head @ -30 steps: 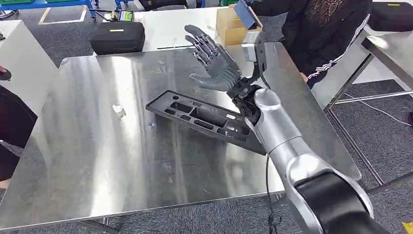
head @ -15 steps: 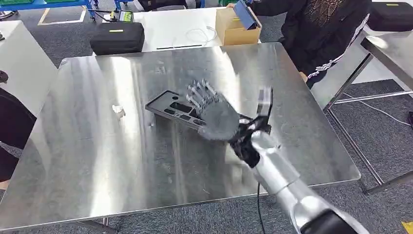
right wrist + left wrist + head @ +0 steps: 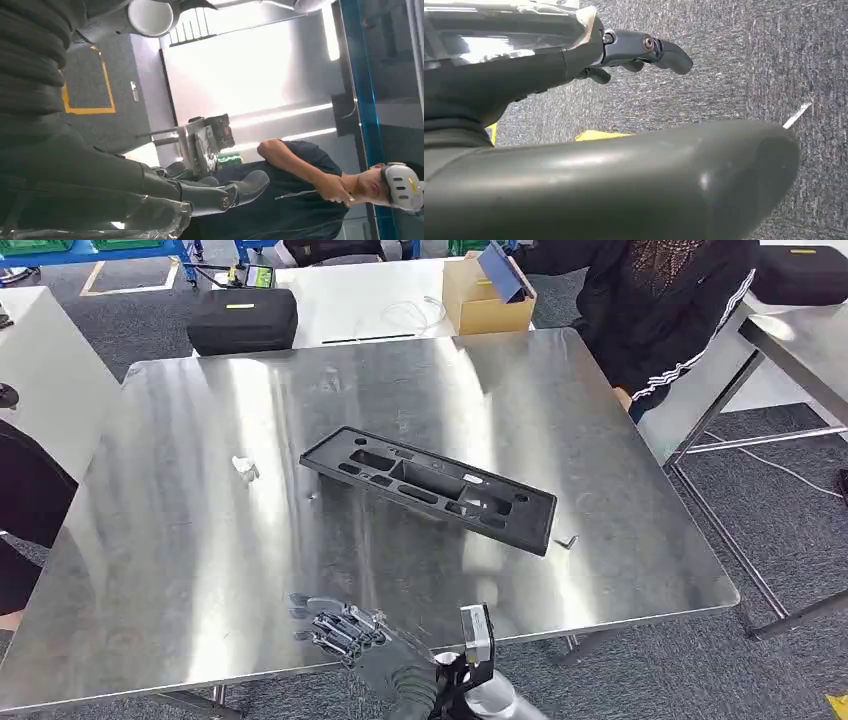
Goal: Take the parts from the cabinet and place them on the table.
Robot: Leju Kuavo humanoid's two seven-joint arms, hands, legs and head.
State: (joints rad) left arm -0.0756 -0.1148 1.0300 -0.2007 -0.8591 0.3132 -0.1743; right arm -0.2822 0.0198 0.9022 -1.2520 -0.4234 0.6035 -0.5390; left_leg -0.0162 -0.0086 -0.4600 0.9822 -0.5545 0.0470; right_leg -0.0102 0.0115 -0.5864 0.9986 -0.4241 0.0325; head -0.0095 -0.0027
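Flat black slotted part (image 3: 432,488), brushed-steel table (image 3: 200,540)

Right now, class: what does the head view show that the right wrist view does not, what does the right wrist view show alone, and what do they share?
Head view alone: the steel table with the long black part lying flat on it, a black case and a cardboard box beyond.
Right wrist view alone: a person wearing a headset.
Shared: the right hand, empty with fingers apart, and orange floor marking.
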